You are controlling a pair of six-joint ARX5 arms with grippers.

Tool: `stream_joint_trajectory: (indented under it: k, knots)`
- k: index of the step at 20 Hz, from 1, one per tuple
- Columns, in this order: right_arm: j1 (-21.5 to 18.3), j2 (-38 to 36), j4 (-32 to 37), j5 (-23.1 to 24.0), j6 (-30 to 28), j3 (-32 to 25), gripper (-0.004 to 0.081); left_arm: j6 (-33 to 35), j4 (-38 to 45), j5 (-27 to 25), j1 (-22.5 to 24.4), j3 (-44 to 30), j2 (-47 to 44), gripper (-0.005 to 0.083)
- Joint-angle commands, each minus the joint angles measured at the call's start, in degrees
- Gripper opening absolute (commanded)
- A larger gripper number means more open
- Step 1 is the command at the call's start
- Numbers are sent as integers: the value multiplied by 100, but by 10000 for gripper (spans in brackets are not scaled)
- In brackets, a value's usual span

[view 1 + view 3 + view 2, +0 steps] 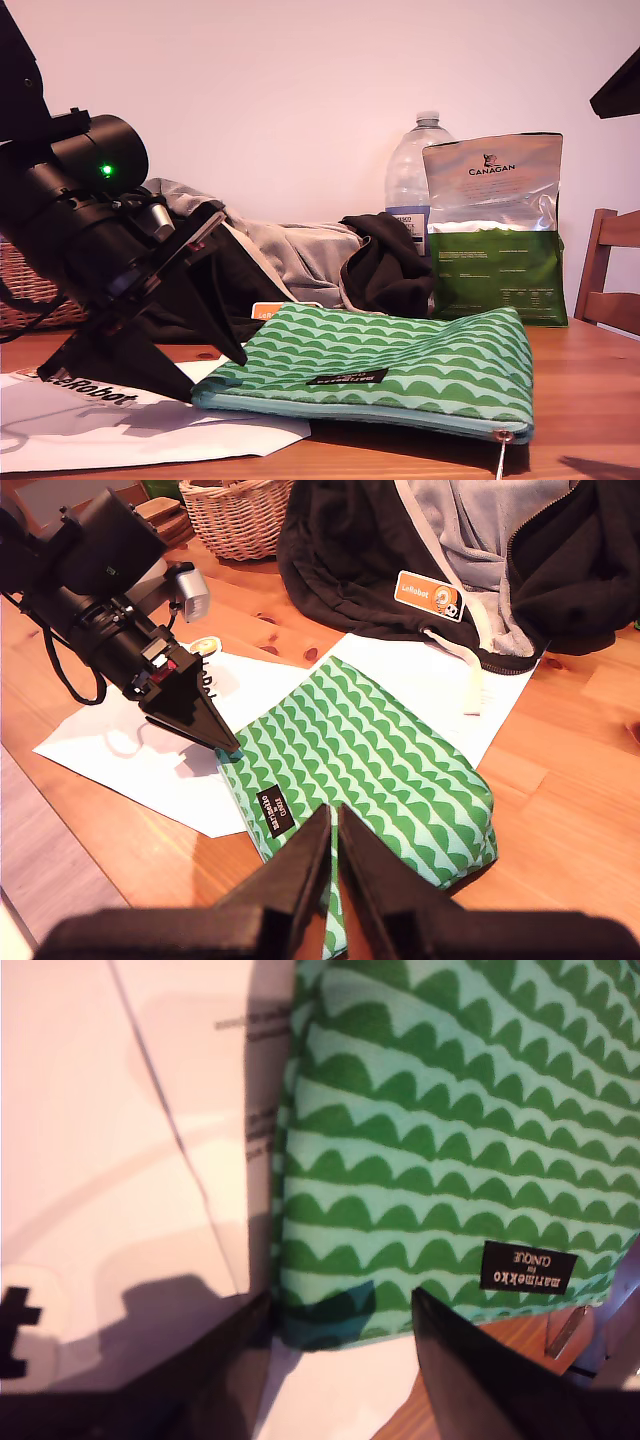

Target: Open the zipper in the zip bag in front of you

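The zip bag (pixel 400 355) lies flat on the wooden table, dark-green waves on mint, with a small black label (pixel 346 377). Its zipper (pixel 350 408), a teal tape, runs along the front edge and ends at a small metal slider (pixel 503 436) at the exterior view's right. My first gripper (pixel 213 375) is open, its black fingers standing either side of the bag's corner (pixel 320 1325) at the exterior view's left. My second gripper (pixel 333 820) hangs shut over the bag (pixel 370 750) near the label, with nothing between its fingers.
A Canagan foil bag (pixel 495 230) and a water bottle (pixel 415 170) stand behind the pouch. A dark and grey hoodie (pixel 300 250) is heaped at the back. White paper (pixel 100 420) lies under the first arm. A wicker basket (pixel 235 515) and a chair (pixel 610 270) flank the table.
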Motion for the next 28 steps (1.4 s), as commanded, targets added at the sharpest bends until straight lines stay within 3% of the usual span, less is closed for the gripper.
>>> stream_joint_trajectory:
  k: [1, 4, 9, 17, 19, 20, 22, 26, 28]
  knots:
    - [26, 11, 57, 2, -37, -72, -13, -11, 72, 13, -48, -20, 55, 328]
    - [26, 11, 57, 0, -37, -72, -13, -11, 197, 212, -70, -20, 55, 163]
    - [31, 11, 7, -55, 184, -72, -13, -26, 627, 688, -157, -20, 55, -24]
    - [264, 11, -131, -66, 262, -72, -7, -994, 1703, 1561, -125, 7, 52, -24]
    - [295, 11, -118, -33, 1025, -72, 101, -1178, 1934, 1633, -125, 15, 52, -24]
    - [293, 11, -280, 157, 1248, -72, 151, -1235, 2017, 1637, -120, 17, 52, -24]
    - [291, 11, -634, 852, 1478, -76, 152, -1445, 2238, 1687, -81, 17, 52, -24]
    - [297, -13, -509, 1937, 1526, -87, 158, -1867, 2809, 1770, 46, 33, 52, -24]
    - [323, -50, -210, 2092, 1547, -236, 162, -2194, 3080, 1775, 116, 63, 52, -24]
